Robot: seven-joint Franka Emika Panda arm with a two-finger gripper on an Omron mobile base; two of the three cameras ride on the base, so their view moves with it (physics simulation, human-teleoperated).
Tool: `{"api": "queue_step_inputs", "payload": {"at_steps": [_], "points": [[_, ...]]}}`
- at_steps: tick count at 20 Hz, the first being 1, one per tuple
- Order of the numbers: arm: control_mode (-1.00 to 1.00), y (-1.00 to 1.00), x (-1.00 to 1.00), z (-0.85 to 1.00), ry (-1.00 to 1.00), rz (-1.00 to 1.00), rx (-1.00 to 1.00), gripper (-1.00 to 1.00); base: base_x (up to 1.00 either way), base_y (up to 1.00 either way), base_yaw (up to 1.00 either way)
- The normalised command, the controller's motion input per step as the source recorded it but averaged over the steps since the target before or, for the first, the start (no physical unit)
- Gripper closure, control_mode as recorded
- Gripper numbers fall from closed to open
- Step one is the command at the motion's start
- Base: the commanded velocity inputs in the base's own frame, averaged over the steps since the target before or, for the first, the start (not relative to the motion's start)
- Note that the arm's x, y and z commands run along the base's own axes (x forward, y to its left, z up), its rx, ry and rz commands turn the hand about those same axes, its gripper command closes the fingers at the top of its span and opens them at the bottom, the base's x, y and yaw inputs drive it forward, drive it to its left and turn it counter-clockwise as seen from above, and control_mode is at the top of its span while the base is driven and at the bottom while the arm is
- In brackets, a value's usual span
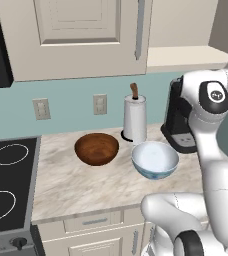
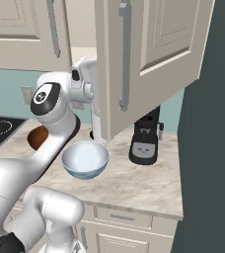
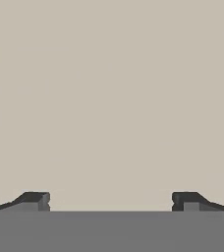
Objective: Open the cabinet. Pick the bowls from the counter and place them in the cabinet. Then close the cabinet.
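We see the cabinet point(image 2: 154, 54) across the top of the right base view, its right raised-panel door swung out toward us with a long silver bar handle point(image 2: 124, 54); the left door sits shut at upper left. The beige veined counter point(image 1: 81, 185) spreads through the middle of the left base view. At far left lies the black stovetop point(image 1: 8, 180) with white rings. A black coffee machine point(image 2: 145, 141) stands right of centre, under the open door. A white paper-towel roll point(image 1: 135, 119) stands upright behind the bowls. The glossy brown wooden bowl point(image 1: 96, 148) sits centre; the white, blue-patterned bowl point(image 1: 155, 159) sits just beside it, to the right. The gripper point(image 3: 111, 202) faces a flat beige panel, fingers spread wide, holding nothing.
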Motion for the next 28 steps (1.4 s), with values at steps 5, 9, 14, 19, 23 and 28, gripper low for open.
{"api": "queue_step_inputs", "payload": {"at_steps": [5,9,14,19,23,28], "points": [[-1.00,0.33,0.00,0.02,-0.20,0.01,0.04,-1.00,0.00,0.00,0.00],[-1.00,0.28,0.00,0.02,-0.20,0.00,0.06,-1.00,0.00,0.00,0.00],[-1.00,0.48,0.00,0.00,-0.32,0.09,0.10,-1.00,0.00,0.00,0.00],[-1.00,0.51,0.00,0.00,-0.36,0.20,0.12,-1.00,0.00,0.00,0.00],[-1.00,0.48,0.00,0.01,-0.29,0.28,0.13,-1.00,0.00,0.00,0.00],[-1.00,0.42,0.00,0.08,-0.11,0.40,0.07,-1.00,0.00,0.00,0.00]]}}
